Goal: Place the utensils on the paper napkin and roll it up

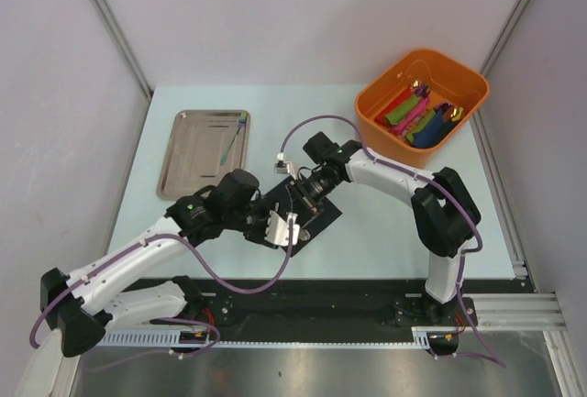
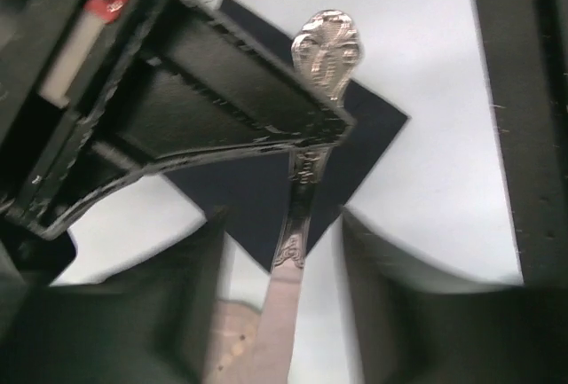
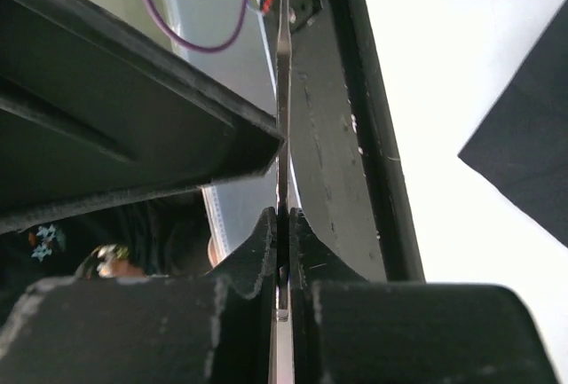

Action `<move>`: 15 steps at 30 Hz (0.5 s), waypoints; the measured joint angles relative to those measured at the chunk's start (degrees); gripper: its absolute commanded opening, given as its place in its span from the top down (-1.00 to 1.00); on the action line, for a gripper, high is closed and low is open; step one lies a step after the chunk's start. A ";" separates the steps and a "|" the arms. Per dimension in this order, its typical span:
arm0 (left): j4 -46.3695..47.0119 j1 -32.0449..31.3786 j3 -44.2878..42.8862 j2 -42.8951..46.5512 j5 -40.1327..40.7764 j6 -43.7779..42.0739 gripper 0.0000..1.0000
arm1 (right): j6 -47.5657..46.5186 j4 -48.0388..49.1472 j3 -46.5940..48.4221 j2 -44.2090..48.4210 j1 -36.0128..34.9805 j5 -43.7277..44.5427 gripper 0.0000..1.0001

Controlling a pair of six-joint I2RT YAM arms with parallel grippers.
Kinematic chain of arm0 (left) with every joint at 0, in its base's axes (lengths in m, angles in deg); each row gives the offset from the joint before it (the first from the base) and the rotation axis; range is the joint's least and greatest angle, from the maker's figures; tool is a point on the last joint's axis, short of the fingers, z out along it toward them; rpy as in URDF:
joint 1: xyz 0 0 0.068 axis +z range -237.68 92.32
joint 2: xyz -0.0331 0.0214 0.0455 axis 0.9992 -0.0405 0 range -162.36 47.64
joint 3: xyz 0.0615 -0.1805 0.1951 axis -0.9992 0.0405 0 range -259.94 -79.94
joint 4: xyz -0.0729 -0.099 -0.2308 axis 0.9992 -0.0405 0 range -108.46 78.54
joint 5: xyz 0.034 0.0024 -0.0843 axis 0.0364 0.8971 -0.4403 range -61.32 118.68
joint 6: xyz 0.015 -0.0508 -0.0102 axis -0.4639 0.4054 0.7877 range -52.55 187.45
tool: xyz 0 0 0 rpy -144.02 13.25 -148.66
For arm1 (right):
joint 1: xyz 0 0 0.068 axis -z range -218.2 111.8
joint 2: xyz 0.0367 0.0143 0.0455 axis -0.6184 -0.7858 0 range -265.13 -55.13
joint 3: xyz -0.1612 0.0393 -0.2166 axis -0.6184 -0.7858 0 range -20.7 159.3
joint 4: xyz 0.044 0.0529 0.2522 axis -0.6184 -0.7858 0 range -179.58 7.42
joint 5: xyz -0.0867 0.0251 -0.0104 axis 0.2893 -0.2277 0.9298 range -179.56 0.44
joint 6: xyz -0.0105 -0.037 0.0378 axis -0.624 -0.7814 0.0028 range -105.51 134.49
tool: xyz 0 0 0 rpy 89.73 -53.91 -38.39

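Observation:
A slim metal utensil [image 2: 300,211] with an ornate handle end [image 2: 328,47] hangs well above the black paper napkin [image 2: 373,131] near the table's middle. My right gripper [image 3: 282,224] is shut on the utensil's thin edge [image 3: 283,91]. My left gripper [image 2: 282,220] is open, one finger on each side of the utensil's blade end and a gap on both sides. In the top view the two grippers, left [image 1: 280,226] and right [image 1: 307,197], meet over the napkin [image 1: 321,218]. A second utensil [image 1: 236,140], green-purple, lies on the steel tray [image 1: 188,154].
An orange bin [image 1: 456,71] at the back right holds several coloured napkin rolls with gold-tipped cutlery. The tray sits at the back left. The napkin's corner [image 3: 528,162] shows at the right of the right wrist view.

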 measured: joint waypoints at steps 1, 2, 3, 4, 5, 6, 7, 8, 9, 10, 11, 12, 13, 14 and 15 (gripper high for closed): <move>0.39 0.02 -0.33 0.66 1.09 1.49 -0.54 | 0.90 1.07 -0.42 0.87 0.11 0.28 1.00; 0.63 0.07 -0.66 1.42 1.70 3.04 -0.99 | 1.64 1.97 -0.85 2.12 0.39 0.37 1.00; 1.03 0.57 -1.18 2.56 2.40 5.51 -0.99 | 2.75 2.93 -1.11 3.91 0.85 0.63 1.00; 1.31 1.09 -1.75 3.78 2.62 7.19 -0.99 | 3.63 3.91 -1.16 5.60 1.55 0.83 1.00; 1.66 1.95 -2.47 5.18 2.64 9.73 -0.99 | 4.15 4.85 -1.16 7.06 2.32 0.87 1.00; 2.05 3.04 -3.30 6.56 2.91 12.46 -0.99 | 4.96 6.05 -1.11 9.14 3.56 0.96 1.00; 2.51 4.09 -4.09 7.65 3.34 14.53 -0.99 | 5.42 6.69 -1.01 10.45 4.57 1.16 1.00; 3.26 5.81 -5.18 8.74 3.67 18.03 -0.99 | 6.05 7.39 -0.79 11.78 5.90 1.33 1.00; 4.35 7.98 -6.43 9.53 3.69 21.88 -0.99 | 6.69 8.31 -0.59 12.81 7.15 1.51 1.00; 5.75 10.71 -7.63 10.08 3.21 25.83 -0.99 | 7.54 9.35 -0.44 13.60 8.17 1.70 1.00; 7.80 14.56 -8.52 10.47 1.73 30.69 -0.99 | 8.17 10.25 -0.37 14.05 9.16 1.88 1.00; 10.29 18.82 -8.72 10.93 -0.02 35.56 -0.99 | 9.31 11.61 -0.37 14.49 10.45 2.27 1.00; 12.74 22.75 -8.52 11.32 -1.79 41.20 -1.00 | 10.27 12.68 -0.28 14.67 11.32 2.73 1.00; 15.06 25.77 -8.04 11.65 -2.97 45.59 -0.99 | 11.13 13.53 -0.17 14.69 11.93 3.26 1.00; 18.67 29.07 -6.88 12.11 -5.38 52.00 -0.99 | 12.33 15.04 -0.13 14.69 12.61 4.11 1.00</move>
